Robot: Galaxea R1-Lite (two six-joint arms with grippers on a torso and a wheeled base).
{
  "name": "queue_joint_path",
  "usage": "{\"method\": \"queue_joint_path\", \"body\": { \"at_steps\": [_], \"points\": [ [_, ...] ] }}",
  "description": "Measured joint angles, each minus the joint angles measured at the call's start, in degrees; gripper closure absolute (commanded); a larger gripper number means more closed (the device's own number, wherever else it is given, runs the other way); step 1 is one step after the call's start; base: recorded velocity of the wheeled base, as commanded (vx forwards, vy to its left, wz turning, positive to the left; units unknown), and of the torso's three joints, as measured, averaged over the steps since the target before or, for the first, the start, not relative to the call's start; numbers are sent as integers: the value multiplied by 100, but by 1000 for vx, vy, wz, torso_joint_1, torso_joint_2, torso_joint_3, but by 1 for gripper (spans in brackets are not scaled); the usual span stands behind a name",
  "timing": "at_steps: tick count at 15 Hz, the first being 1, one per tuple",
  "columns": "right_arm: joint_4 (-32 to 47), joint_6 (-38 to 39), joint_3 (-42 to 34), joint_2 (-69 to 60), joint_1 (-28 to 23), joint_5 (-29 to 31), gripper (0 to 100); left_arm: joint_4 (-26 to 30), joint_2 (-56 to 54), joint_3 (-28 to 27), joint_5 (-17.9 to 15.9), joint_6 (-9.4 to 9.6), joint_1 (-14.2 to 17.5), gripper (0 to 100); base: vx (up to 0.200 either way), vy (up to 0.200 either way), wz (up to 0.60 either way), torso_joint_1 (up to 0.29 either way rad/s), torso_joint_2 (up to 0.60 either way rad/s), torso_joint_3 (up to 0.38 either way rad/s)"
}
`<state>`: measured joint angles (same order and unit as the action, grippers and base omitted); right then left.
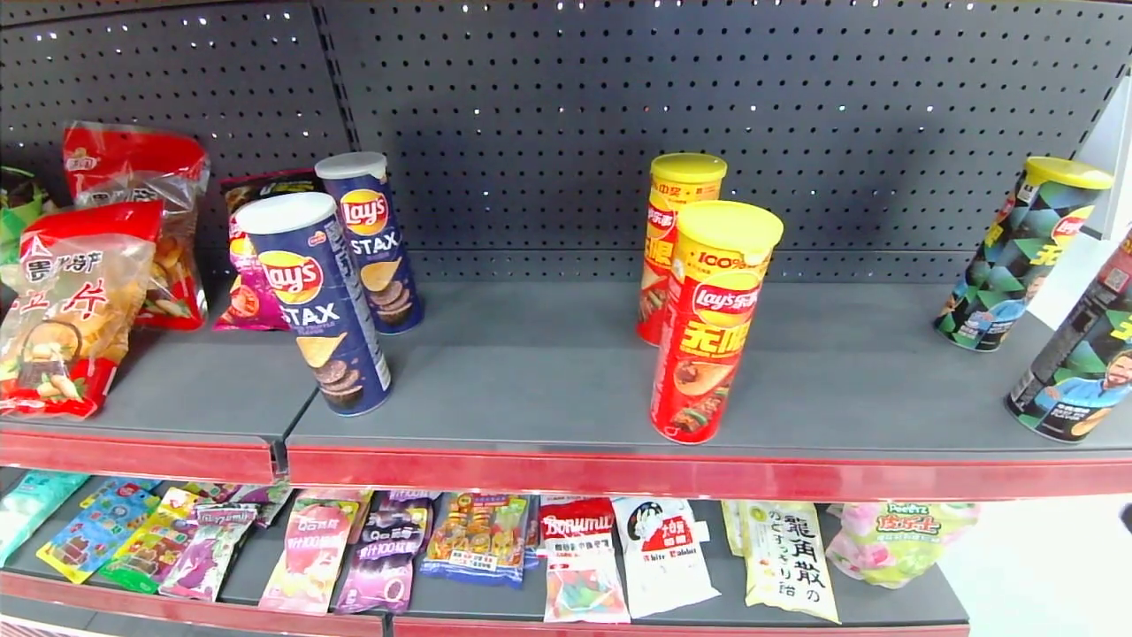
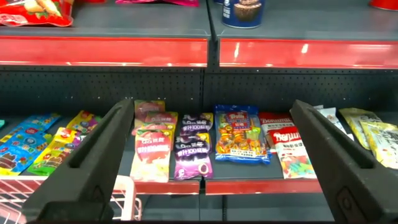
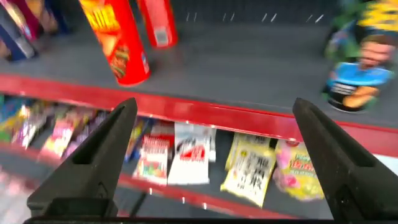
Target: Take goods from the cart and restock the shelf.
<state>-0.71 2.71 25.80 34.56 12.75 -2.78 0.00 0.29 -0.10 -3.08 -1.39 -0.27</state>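
Shelf point(image 1: 566, 372), grey with a red front lip, carries the goods upright. In the head view, two blue crisp cans point(image 1: 314, 301) stand at 9 o'clock, two red-and-yellow cans point(image 1: 712, 318) at centre, two black cans point(image 1: 1021, 252) at 3 o'clock, and snack bags point(image 1: 71, 310) at the far 9 o'clock edge. Flat sweet packets point(image 1: 579, 553) lie on the lower shelf point(image 1: 893, 602) at 6 o'clock. The left gripper point(image 2: 211, 104), spread wide and empty, faces those packets. The right gripper point(image 3: 216, 102), equally wide and empty, faces the red lip.
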Motion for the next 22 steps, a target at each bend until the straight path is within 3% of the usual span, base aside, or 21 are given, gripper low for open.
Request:
{"method": "queue_joint_path", "body": {
  "at_steps": [4,8,22],
  "points": [
    [-468,-41,755,2374,629,445,0,0,0,0,0,0,0,0,0,0,0,0,0,0],
    [-1000,-77,1176,3961,1014,951,0,0,0,0,0,0,0,0,0,0,0,0,0,0],
    [-1591,-156,1714,5650,1282,1471,0,0,1,0,2,0,0,0,0,0,0,0,0,0]
  ]
}}
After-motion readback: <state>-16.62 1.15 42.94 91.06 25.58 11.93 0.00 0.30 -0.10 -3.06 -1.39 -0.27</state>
